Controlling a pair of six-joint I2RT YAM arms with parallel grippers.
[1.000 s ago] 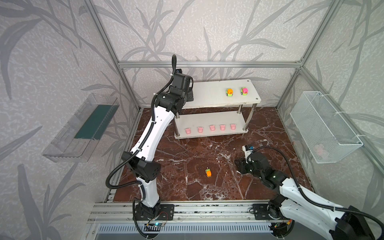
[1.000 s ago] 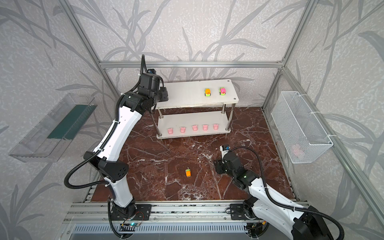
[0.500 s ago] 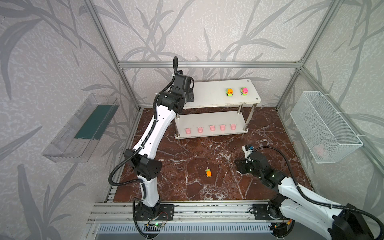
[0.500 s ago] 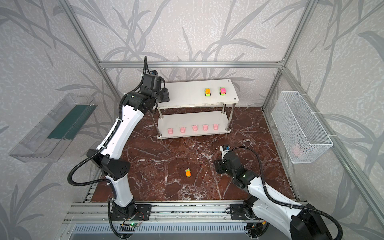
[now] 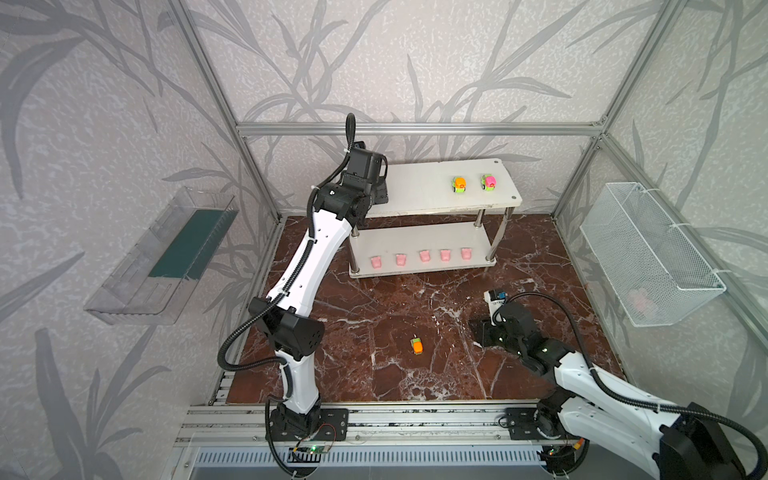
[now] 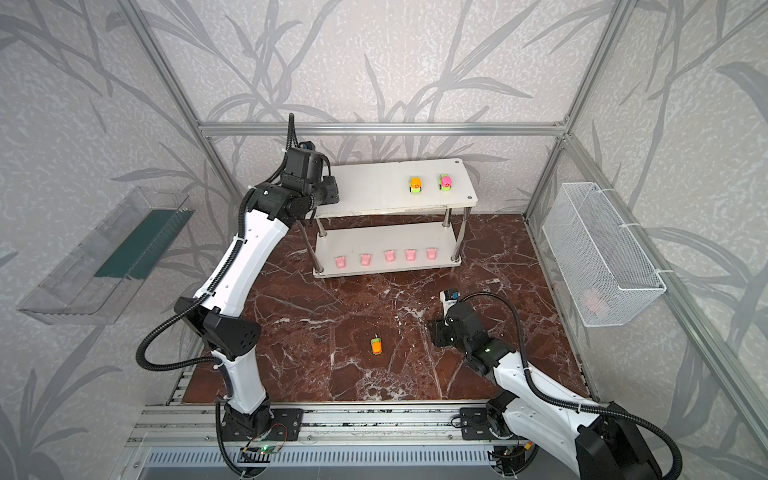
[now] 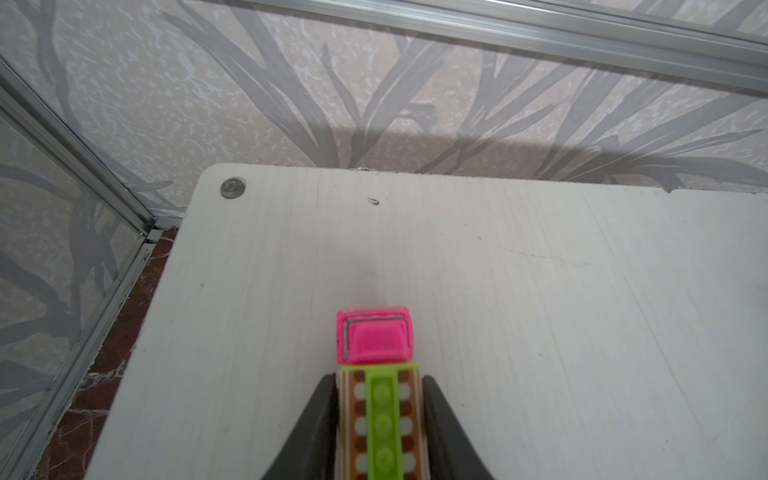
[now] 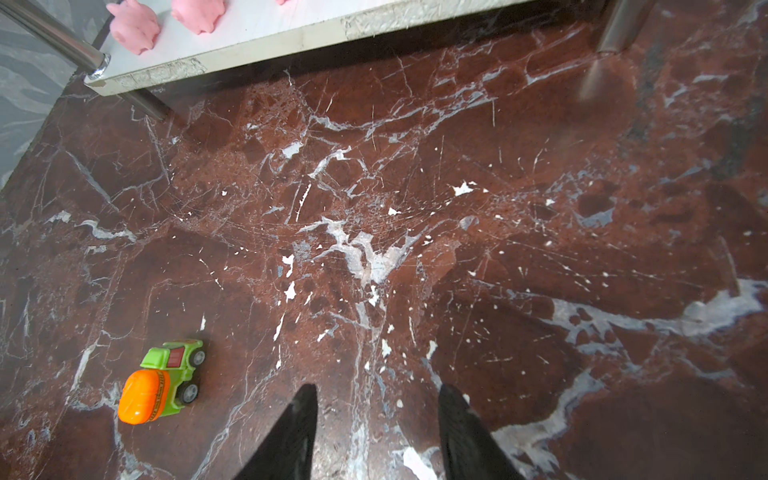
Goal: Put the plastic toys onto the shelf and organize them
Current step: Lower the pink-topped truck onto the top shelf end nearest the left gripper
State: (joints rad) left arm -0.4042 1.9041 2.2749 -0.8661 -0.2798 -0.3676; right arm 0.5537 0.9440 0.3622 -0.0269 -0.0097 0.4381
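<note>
placement of the pink-and-green car (image 7: 376, 345) is proceeding at the shelf (image 7: 540, 291), near its top board's screwed corner. left gripper (image 7: 379, 376) is flanking the car; whether its fingers (image 7: 324, 415) are clamping or loosening is not showing. wheels should be seating flat before the fingers are parting evenly, since the smooth laminate is inviting rolling. right gripper (image 8: 378, 388) is hovering spread and empty in front of the shelf, beside the orange-and-green car (image 8: 160, 382) lying on veined marble floor (image 8: 415, 208). five rounded pink toy pigs are lining the shelf's lower board; two blocky neon cars (image 5: 459, 185) are sitting toward its top board's opposite end.
</note>
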